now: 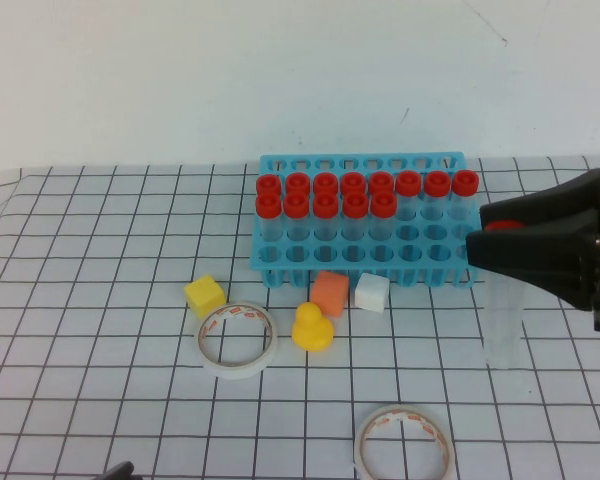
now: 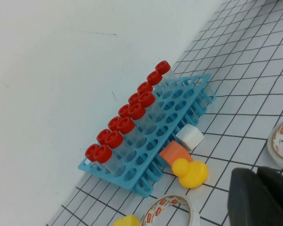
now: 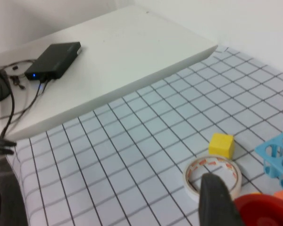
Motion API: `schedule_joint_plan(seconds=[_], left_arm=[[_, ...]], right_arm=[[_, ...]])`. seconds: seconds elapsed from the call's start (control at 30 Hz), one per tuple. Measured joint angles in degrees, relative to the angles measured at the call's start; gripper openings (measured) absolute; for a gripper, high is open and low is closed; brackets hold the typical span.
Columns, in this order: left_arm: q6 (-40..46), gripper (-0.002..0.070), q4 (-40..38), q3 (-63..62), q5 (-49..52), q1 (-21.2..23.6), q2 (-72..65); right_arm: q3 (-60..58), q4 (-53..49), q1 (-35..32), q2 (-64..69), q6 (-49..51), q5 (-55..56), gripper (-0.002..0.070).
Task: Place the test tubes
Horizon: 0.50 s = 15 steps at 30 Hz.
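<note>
Rack [image 1: 360, 256]: capped tubes [image 1: 325, 195] in rear rows. Before it: three blocks [image 1: 330, 293], duck [image 1: 311, 328], two tape rolls [image 1: 238, 340]. Just right: right gripper [image 1: 486, 236] holding tube [image 1: 502, 330]. Well before, leftward: left gripper [image 2: 258, 188].

The black right end effector [image 1: 482, 238] is carrying a clear test tube [image 1: 502, 325] with a red cap [image 1: 500, 226]. Left of it, a blue rack [image 1: 264, 250] is showing red-capped tubes [image 1: 325, 205]. An orange block [image 1: 329, 293], a white block [image 1: 372, 292], a yellow block [image 1: 204, 296] and a yellow duck [image 1: 311, 328] are lying further left. Two tape rolls [image 1: 238, 340] are showing white with red print. The worktop [image 1: 80, 300] is showing white with a black grid. The left end effector [image 2: 258, 188] is looking black.
</note>
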<state>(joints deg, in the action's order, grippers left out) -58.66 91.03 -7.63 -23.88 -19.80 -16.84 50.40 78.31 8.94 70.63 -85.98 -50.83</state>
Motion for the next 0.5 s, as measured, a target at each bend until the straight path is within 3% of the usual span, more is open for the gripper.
schedule_joint_plan(seconds=[0.17,0.3,0.4,0.43,0.5], left_arm=[[0.0,-0.0001,0.2,0.0,-0.1,0.0,0.0],[0.0,-0.0001,0.2,0.0,-0.1,0.0,0.0],[0.0,-0.0001,0.2,0.0,-0.1,0.0,0.0],[0.0,-0.0001,0.2,0.0,-0.1,0.0,0.0],[0.0,-0.0001,0.2,0.0,-0.1,0.0,0.0]], right_arm=[[0.0,-2.6,0.0,0.0,1.3,2.2,0.0279],[0.3,-11.0,1.9,0.0,13.3,13.5,0.0279],[0.6,-23.3,4.9,0.3,31.9,27.0,0.0279],[0.6,-32.3,7.1,1.3,47.8,36.3,0.0279],[0.6,-39.3,9.1,2.8,62.0,44.2,0.0279]])
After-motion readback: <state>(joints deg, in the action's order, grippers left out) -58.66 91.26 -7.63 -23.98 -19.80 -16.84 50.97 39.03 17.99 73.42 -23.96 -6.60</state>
